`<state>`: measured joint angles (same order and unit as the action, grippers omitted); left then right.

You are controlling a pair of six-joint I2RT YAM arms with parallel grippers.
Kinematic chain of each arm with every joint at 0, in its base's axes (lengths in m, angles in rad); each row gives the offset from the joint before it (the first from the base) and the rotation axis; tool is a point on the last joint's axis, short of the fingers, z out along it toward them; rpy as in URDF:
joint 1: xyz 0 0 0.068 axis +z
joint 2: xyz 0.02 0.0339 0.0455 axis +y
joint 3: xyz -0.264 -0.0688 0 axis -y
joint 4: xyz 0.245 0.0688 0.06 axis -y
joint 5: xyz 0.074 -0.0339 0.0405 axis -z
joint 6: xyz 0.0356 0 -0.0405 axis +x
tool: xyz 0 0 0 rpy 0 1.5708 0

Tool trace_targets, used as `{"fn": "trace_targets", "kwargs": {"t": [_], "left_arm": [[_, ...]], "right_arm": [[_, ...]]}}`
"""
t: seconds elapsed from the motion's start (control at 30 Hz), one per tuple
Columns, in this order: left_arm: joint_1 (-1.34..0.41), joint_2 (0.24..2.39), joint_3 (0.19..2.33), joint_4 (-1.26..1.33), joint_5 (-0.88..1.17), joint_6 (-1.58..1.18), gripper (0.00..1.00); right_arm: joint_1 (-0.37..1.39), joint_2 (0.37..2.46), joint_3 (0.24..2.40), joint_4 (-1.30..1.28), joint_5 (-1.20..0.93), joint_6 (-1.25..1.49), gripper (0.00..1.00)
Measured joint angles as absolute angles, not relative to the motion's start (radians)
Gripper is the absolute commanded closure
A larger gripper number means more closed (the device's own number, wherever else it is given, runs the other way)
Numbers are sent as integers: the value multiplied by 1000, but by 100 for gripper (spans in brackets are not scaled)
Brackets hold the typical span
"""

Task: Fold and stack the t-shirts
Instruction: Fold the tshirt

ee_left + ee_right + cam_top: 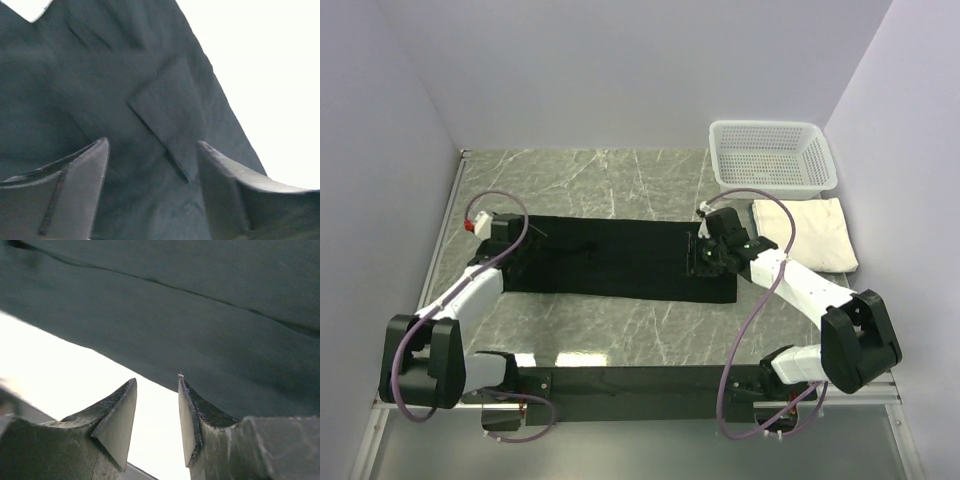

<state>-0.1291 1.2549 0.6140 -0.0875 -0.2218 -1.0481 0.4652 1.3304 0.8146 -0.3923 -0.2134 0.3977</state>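
The black t-shirt (620, 258) lies as a long folded band across the middle of the table. My left gripper (523, 236) hovers over its left end. In the left wrist view the left gripper (152, 152) stands open just above the dark cloth (100, 90), where a small folded flap (170, 110) shows; nothing is pinched. My right gripper (708, 250) is at the shirt's right end. In the right wrist view the right gripper (156, 385) is open and empty, its tips at the edge of the black cloth (200, 315). The cream-white t-shirt (805, 232) lies folded at the right.
A white mesh basket (772, 155) stands at the back right, just behind the cream shirt. Grey walls close in the marble table (620, 175) on the left, back and right. A dark rail (620, 380) with both arm bases runs along the near edge.
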Motion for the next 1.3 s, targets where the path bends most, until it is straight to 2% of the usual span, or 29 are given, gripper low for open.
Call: {"fn": "trace_targets", "kwargs": {"t": [0.03,0.13,0.33,0.8,1.3], "left_arm": [[-112,1245,615,-86,-226,-1035,15],[-53,1261,641,-89,-215,-969,12],[-19,1452,803,-94,-146,-846,24],[-19,1620,915,-171,-79,-717,28],[-19,1634,928,-208,-44,-719,28]], "right_arm": [[465,1335,818,-373,-237,407,53],[465,1382,852,-298,-312,457,52],[476,1594,993,-88,-441,610,50],[568,2001,1176,245,-485,1039,46],[621,2225,1362,375,-515,1216,47]]}}
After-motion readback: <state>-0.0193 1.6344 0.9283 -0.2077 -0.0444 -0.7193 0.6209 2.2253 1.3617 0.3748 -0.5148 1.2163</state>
